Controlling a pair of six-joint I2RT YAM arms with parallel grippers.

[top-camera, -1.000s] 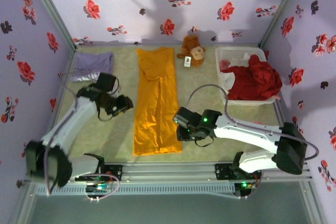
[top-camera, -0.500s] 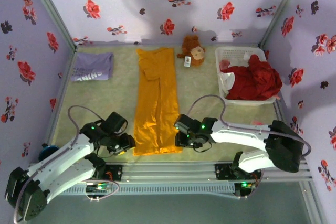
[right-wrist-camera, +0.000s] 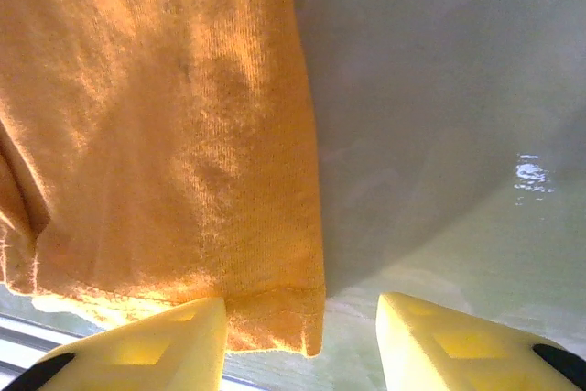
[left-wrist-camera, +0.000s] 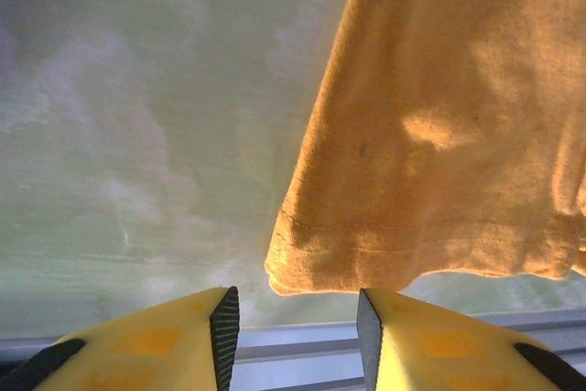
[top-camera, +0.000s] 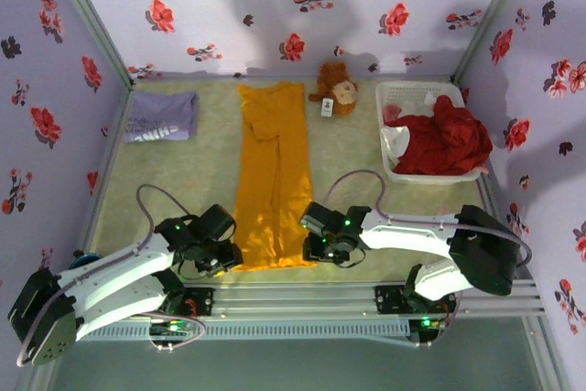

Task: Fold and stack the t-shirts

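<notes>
Orange-yellow t-shirt pre-grasp, apparently: hovers with left gripper and right gripper nearly half open, hem corners just ahead; next needs pinching both for the fold.

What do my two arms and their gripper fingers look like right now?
The left arm and right arm are white links with black joints, each with a small green light and a looping grey cable. The left gripper and right gripper have blocky yellow fingers; black ribbed pads line the left pair.
</notes>
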